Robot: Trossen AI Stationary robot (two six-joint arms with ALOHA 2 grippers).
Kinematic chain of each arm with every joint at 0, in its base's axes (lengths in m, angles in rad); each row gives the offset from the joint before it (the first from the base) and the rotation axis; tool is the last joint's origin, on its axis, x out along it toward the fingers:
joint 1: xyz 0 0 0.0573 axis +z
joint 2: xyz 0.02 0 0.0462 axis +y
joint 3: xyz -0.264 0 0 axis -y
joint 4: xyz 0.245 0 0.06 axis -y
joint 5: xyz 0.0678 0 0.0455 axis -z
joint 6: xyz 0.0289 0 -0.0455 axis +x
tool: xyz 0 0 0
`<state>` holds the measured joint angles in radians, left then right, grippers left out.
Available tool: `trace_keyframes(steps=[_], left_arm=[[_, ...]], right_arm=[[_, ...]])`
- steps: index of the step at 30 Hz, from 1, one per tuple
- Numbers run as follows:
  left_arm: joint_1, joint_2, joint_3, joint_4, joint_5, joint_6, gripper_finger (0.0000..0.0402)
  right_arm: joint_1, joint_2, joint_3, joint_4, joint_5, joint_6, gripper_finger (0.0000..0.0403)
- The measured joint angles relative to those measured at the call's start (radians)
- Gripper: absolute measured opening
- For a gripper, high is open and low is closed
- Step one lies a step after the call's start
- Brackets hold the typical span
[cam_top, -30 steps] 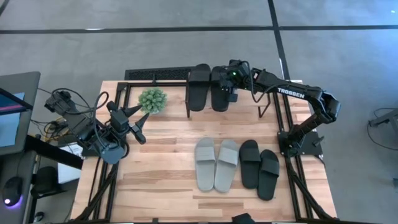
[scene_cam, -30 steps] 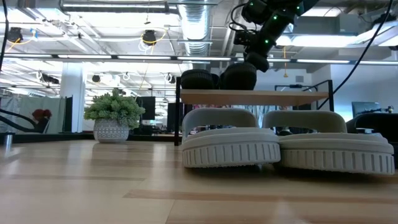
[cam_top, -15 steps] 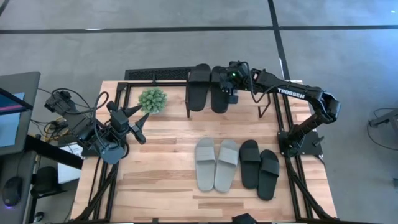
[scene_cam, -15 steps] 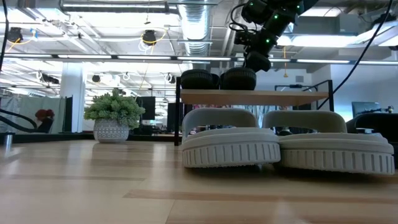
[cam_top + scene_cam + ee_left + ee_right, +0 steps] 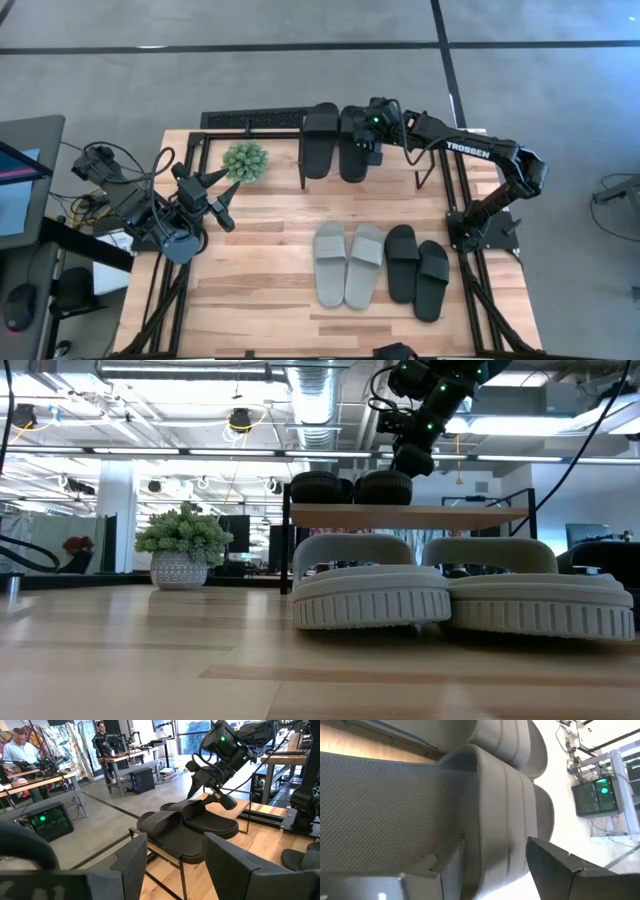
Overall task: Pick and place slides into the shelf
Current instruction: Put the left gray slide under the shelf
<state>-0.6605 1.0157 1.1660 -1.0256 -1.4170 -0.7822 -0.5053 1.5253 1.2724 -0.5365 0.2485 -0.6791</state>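
Right pincer (image 5: pixel 371 152) hung with fingers apart over a black slide (image 5: pixel 353 145) lying on the shelf (image 5: pixel 410 516).

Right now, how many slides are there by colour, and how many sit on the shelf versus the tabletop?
Black slides on the shelf: 2
Black slides on the tabletop: 2
Light grey slides on the tabletop: 2
Total: 6 slides

Shelf (image 5: pixel 410 515) carries two black slides (image 5: pixel 338 140); table (image 5: pixel 260 290) carries four.
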Motion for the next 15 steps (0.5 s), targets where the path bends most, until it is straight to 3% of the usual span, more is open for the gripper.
trace_keyframes(steps=[15], left_arm=[[0.000,0.000,0.000,0.000,0.000,0.000,0.0181]], right_arm=[[0.031,-0.032,0.000,0.077,0.010,0.025,0.0194]])
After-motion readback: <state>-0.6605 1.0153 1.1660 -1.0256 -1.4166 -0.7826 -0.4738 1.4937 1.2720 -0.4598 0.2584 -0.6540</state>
